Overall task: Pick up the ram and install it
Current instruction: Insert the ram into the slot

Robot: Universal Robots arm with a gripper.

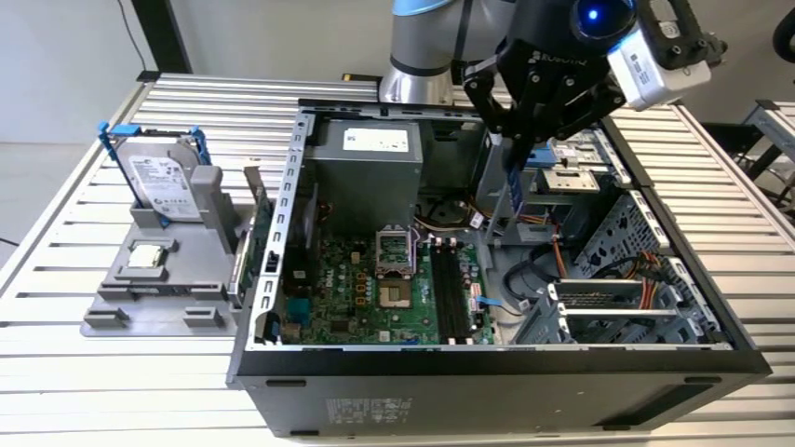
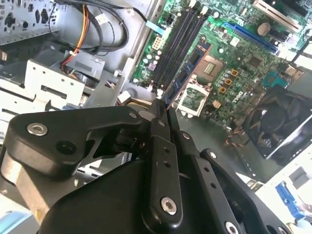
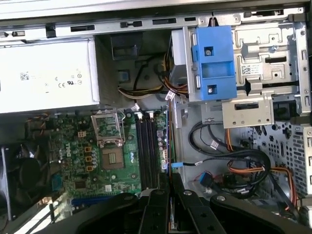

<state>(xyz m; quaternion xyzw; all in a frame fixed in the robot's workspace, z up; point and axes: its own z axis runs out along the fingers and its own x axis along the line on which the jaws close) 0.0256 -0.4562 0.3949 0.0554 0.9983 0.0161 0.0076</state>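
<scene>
My gripper is shut on the ram, a long thin stick that hangs straight down from the fingers inside the open computer case. In the second wrist view the ram reaches from my gripper toward the black motherboard slots. The first wrist view has the ram edge-on, just beside the slots, running out of my gripper. It hangs above the board, to the exterior view's right of the slots, and is not seated.
A silver hard drive in a blue frame and a small square processor chip sit on a grey stand outside the case. Inside are the power supply, the processor socket, loose cables and a blue drive bracket.
</scene>
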